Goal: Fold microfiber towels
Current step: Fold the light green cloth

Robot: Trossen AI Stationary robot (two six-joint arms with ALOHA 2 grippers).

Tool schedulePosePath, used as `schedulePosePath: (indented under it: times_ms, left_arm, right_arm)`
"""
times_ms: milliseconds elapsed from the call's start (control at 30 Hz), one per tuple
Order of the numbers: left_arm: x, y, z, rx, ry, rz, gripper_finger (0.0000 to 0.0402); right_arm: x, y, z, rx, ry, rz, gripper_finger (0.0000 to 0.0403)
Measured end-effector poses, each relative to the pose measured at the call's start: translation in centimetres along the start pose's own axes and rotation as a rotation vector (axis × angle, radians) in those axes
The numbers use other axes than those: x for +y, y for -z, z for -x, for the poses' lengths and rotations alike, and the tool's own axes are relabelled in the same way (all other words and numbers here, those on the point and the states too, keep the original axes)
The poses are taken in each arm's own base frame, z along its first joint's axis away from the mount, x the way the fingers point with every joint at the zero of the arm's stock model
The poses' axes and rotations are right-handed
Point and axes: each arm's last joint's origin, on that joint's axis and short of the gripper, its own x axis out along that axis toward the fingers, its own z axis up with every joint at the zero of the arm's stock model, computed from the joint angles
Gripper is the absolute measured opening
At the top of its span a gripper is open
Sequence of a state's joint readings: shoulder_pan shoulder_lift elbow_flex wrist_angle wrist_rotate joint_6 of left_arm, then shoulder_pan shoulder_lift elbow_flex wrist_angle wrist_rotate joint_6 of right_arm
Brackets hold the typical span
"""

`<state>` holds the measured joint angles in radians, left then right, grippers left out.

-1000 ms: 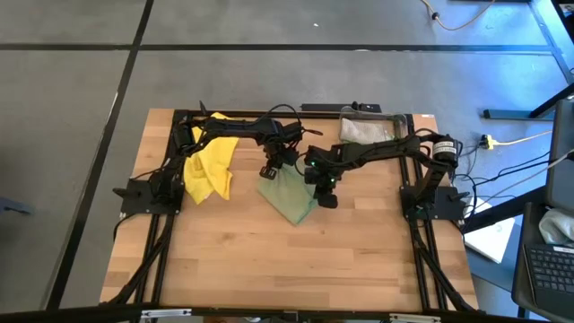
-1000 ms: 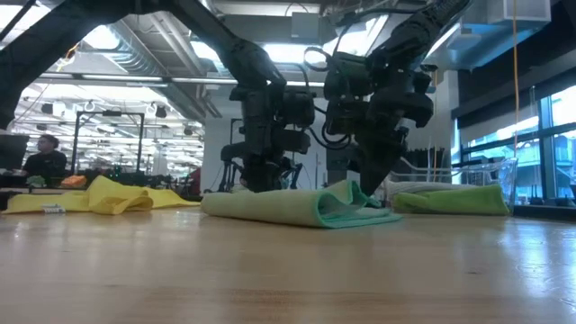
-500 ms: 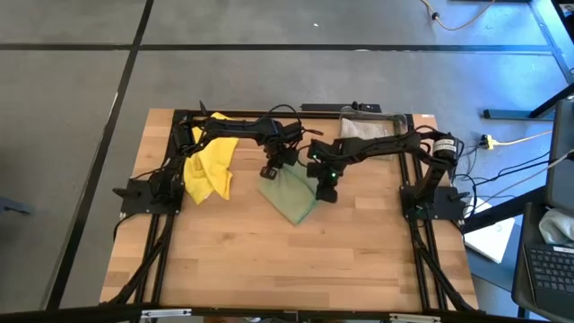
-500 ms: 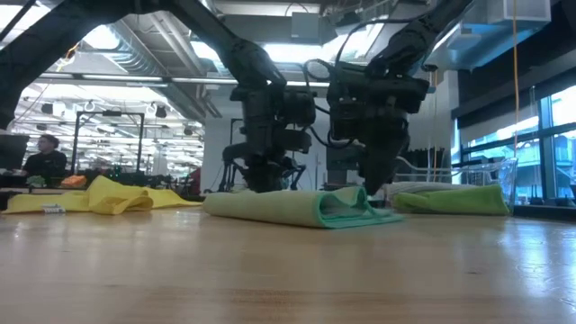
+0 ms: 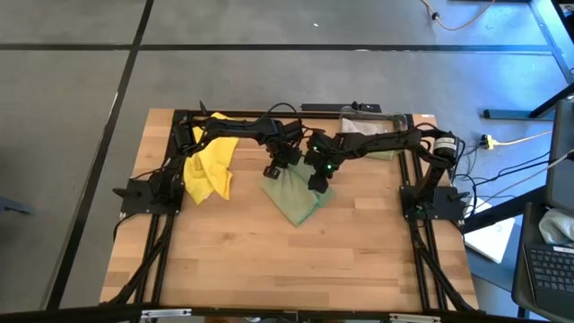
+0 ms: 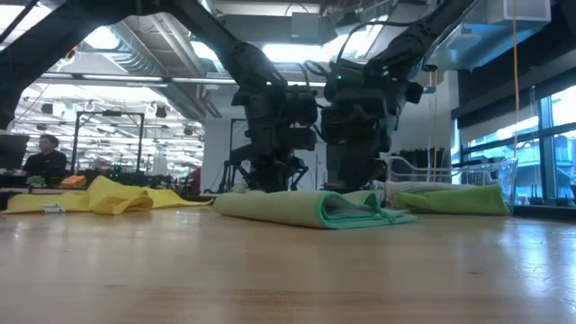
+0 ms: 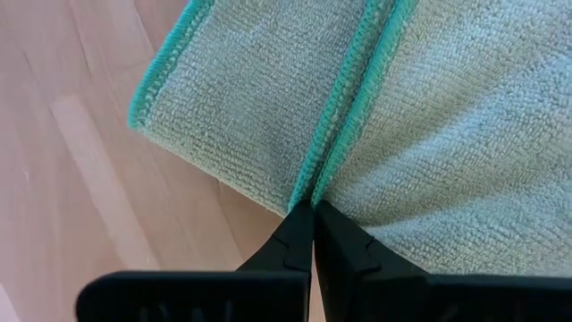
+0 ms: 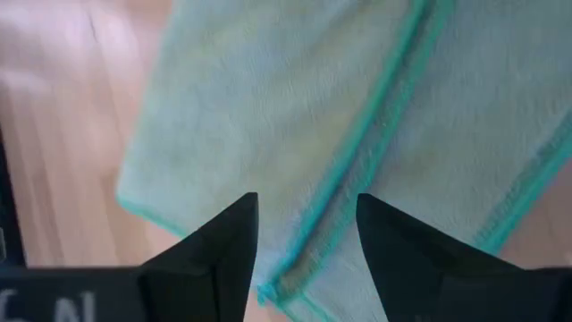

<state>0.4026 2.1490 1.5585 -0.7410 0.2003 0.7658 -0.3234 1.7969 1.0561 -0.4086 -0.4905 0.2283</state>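
Left tool [image 7: 312, 210], fingers pressed together, pinches the teal-hemmed edge of the pale green towel [image 5: 296, 196] lying folded at mid-bench [image 5: 269, 260]. Right tool [image 8: 304, 224] hangs just above the same towel, fingers spread apart and holding nothing. Yellow towel [image 5: 208, 166] lies crumpled near the left arm's base. Another towel, seemingly grey-beige, sits in the clear bin [image 5: 368, 126] at the far edge.
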Motion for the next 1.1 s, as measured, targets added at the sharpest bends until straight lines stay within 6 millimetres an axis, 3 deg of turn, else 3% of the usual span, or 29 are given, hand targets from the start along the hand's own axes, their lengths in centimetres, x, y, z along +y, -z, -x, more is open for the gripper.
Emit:
schedulePosePath:
  times_ms: [233, 500, 733, 867, 967, 1100]
  left_arm:
    - [0.7, 0.6, 0.2, -0.006, -0.006, 0.024, 0.0001]
    - [1.0, 0.9, 0.3, -0.003, -0.012, 0.052, 0.0001]
    - [0.7, 0.6, 0.2, -0.004, -0.009, 0.043, 0.0001]
    - [0.7, 0.6, 0.2, -0.004, -0.009, 0.043, 0.0001]
    - [0.7, 0.6, 0.2, -0.005, -0.009, 0.043, 0.0001]
    - [0.7, 0.6, 0.2, -0.006, -0.009, 0.042, 0.0000]
  right_arm:
    - [0.6, 0.2, -0.4, 0.009, -0.006, -0.083, 0.0193]
    - [-0.8, 4.3, -1.9, 0.167, -0.084, -0.307, 0.0193]
    - [0.0, 3.7, 0.8, 0.071, -0.110, -0.302, 0.0193]
    - [0.0, 4.0, 2.0, 0.036, 0.031, -0.296, 0.0193]
    - [-0.7, 4.5, 1.8, 0.022, 0.060, -0.324, 0.0193]
    - [-1.8, 5.6, 0.5, -0.011, -0.030, -0.388, 0.0193]
